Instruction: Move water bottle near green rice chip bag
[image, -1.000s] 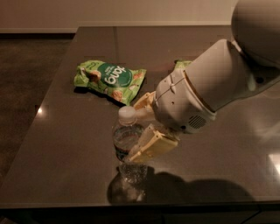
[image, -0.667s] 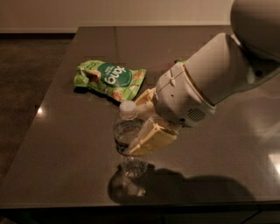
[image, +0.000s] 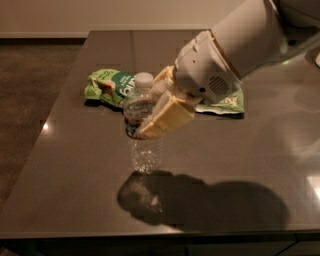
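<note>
Nearest me a dark shadow lies on the grey bench (image: 70, 190). Just behind it the water bottle (image: 145, 152) stands upright, white cap on top. The gripper (image: 151, 112) has its cream fingers (image: 167, 117) pinching the bottle at the dark label. Behind the fingers and to their left lies the green rice chip bag (image: 106, 86), its white lettering unreadable. The arm half hides a second green bag (image: 226, 102).

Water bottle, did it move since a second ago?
Yes. The water bottle, clamped in the gripper above the table, moved away from its front edge toward the green rice chip bag.
</note>
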